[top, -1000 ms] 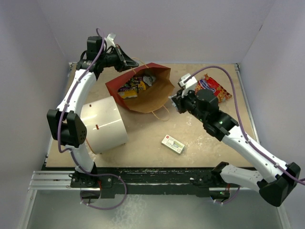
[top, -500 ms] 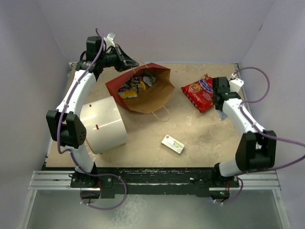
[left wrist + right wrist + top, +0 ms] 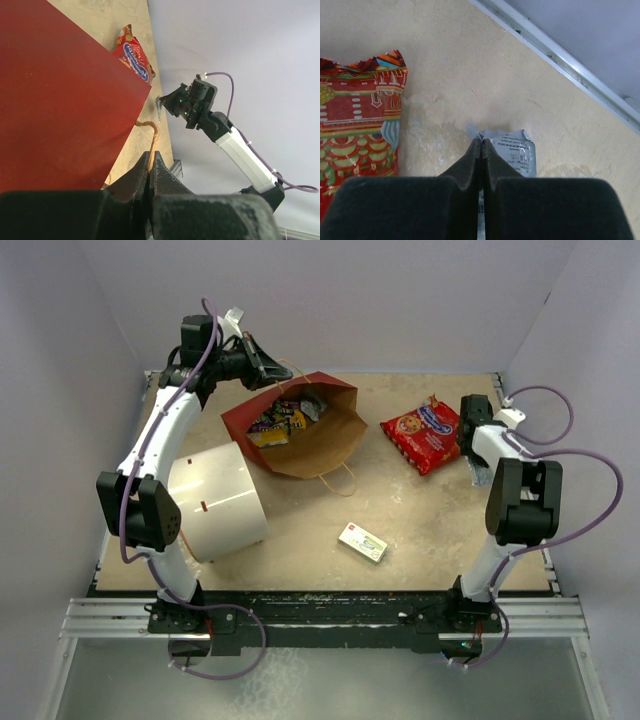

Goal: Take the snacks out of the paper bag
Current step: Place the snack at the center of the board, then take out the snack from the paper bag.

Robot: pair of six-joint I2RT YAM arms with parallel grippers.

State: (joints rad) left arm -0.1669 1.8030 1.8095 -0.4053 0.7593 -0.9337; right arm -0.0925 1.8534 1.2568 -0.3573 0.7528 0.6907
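Right claw (image 3: 481, 144) is pinched fully shut on the top edge of a pale wrapper (image 3: 516, 152), which hangs low over the table (image 3: 470, 65). I can't tell if its bottom edge touches down. Just left of it lies the cookie pack (image 3: 355, 115), flat on the table and already out.

That's the big change: a second ago this arm was just outside the mouth of the bag (image 3: 322, 445). Now it is folded back at the right edge, well away from the bag, wrapper in tow. So I'd call that one more snack out, and it only needs letting go beside the cookies.

Left claw (image 3: 150, 167) hasn't budged. It's clamped tight on the bag's thin handle (image 3: 153, 134), holding the back rim up so the mouth gapes.

Inside, several snacks (image 3: 285, 415) are still heaped near the back, so plenty of trips remain.
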